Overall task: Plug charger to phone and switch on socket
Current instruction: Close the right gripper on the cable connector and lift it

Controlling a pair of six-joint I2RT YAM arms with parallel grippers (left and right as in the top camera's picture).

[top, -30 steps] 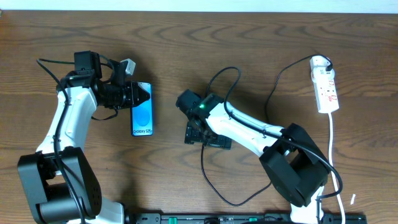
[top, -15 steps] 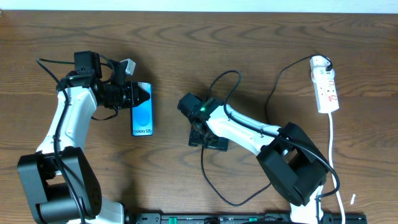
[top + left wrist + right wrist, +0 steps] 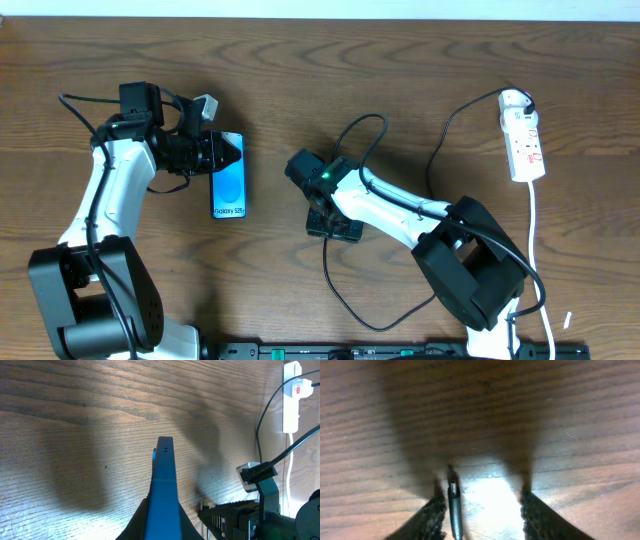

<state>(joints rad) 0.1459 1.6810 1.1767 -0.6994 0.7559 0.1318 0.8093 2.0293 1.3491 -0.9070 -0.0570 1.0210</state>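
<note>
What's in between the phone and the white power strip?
In the overhead view, the right gripper sits between the phone and the socket, with loops of the black charger beside it.

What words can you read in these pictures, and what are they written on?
"Galaxy S25": on the screen of the phone, near its lower end, in the overhead view.
Red marks and small print on the white power strip: too small to read.
Both wrist views: no text that can be read.
</note>
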